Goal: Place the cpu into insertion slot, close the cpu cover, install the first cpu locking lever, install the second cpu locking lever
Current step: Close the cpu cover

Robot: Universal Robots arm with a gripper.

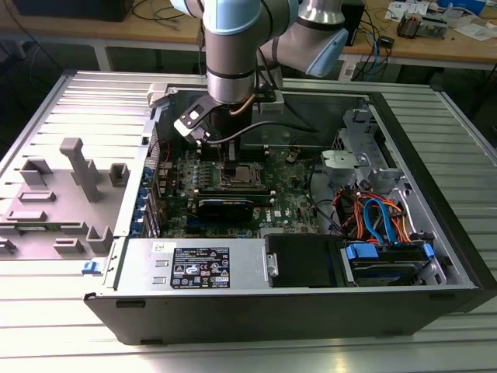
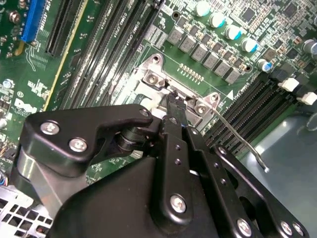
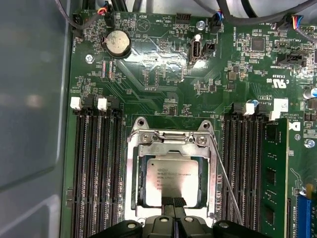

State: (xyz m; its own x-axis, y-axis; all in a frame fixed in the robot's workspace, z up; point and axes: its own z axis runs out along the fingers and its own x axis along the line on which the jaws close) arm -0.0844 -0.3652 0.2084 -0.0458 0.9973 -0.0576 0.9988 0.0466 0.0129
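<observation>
Gripper (image 3: 173, 201), seen in both wrist views, with its black fingertips (image 2: 173, 99) drawn together, the jaws narrow and nothing visible between them; the tips rest at the edge of the cpu (image 3: 173, 176). The cpu lies flat in the insertion slot (image 3: 140, 186), dull metal top upward. The cpu cover (image 3: 168, 148) is lowered around it, and the chip shows through the square cut-out. A thin wire locking lever (image 2: 247, 144) angles away from one corner of the socket, passing over the neighbouring black memory slots (image 3: 96, 163). The surrounding green motherboard (image 3: 158, 74) carries a round coin cell (image 3: 118, 43). In the exterior view the arm (image 1: 231, 47) descends into the open computer case (image 1: 311, 311), which lies on its side.
</observation>
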